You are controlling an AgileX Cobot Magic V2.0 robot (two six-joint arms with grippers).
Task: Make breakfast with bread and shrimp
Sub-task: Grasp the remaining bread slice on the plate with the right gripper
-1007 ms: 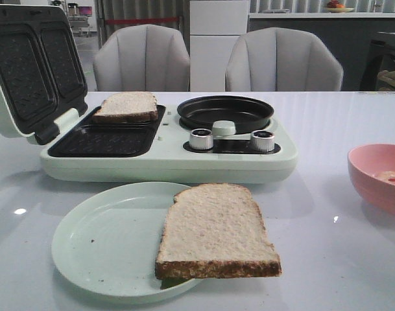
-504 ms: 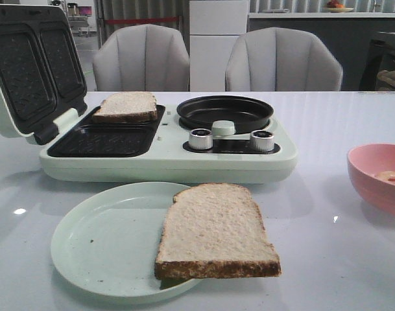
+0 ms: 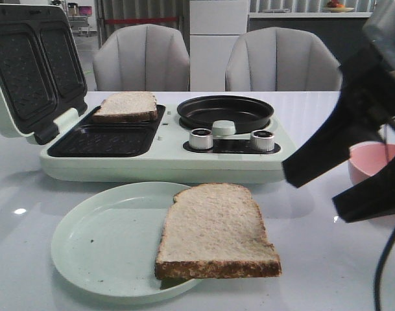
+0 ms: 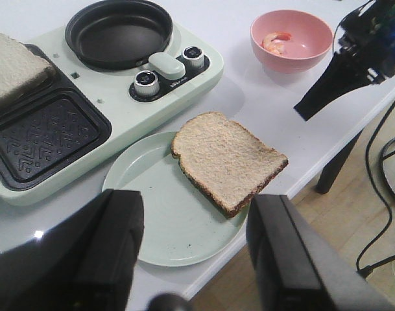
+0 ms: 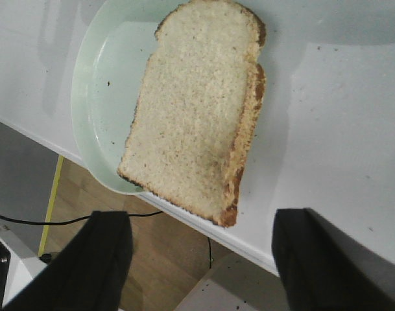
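A glossy white table (image 3: 327,129) fills the front view, with two grey chairs (image 3: 142,58) behind it. On it stands a pale green breakfast maker (image 3: 168,155), lid raised; one bread slice (image 3: 126,107) lies on its rear grill plate, beside the round black pan (image 3: 225,111). Nearer, a second bread slice (image 3: 215,231) rests on a pale green plate (image 3: 100,240), overhanging its rim. The right gripper (image 3: 336,175) hangs before the pink bowl (image 3: 366,162), jaws apart.

Left wrist view: the left gripper (image 4: 194,259) hovers over the plate's edge, fingers partly open; shrimp (image 4: 277,41) lie in the pink bowl.

Right wrist view: the right gripper's spread fingers (image 5: 109,259) frame the plate's slice.
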